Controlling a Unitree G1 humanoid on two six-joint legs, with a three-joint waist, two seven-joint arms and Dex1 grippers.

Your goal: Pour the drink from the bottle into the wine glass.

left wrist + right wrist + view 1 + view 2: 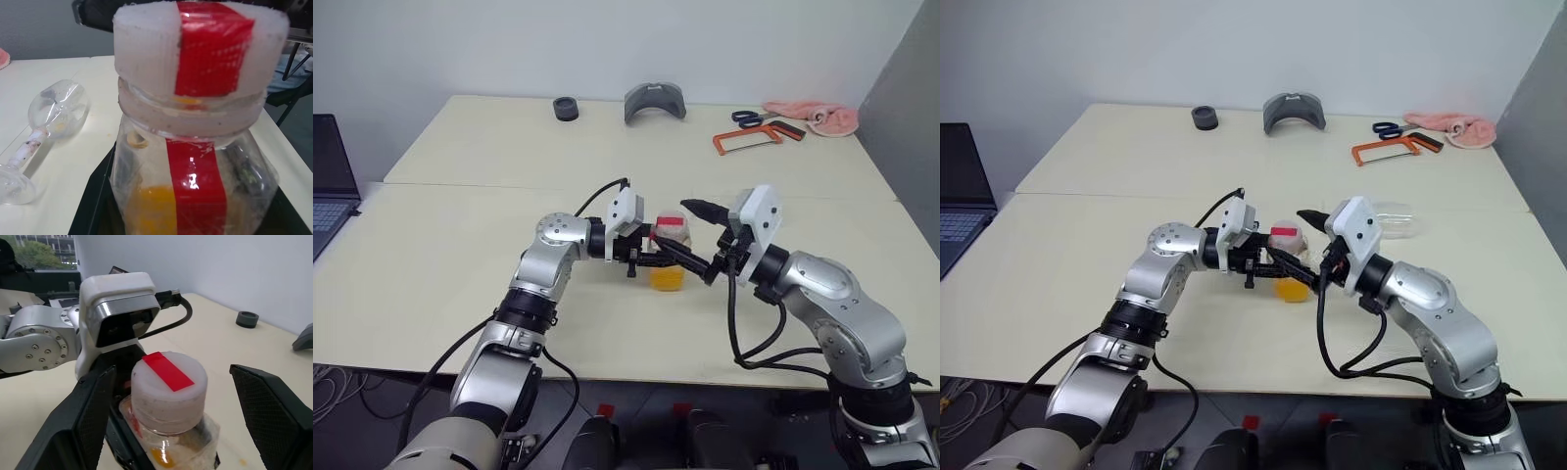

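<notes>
The pale worktop spans the scene, made of two slabs joined by a seam running left to right. At the left edge lies a laptop. Along the far side sit a grey curved piece, a small black ring, a pink cloth, an orange-framed hacksaw and blue-handled scissors.

Near the middle, the left gripper is pressed together on the bottle, holding it upright by its body just above the worktop. The bottle is clear with a red stripe down its side, and the orange drink fills its lower part. Its white cap with a red strip is on.

The right gripper comes in from the right with its fingers spread wide to either side of the cap, not touching it.

The wine glass lies on its side on the worktop, to the right and farther back than the bottle.
</notes>
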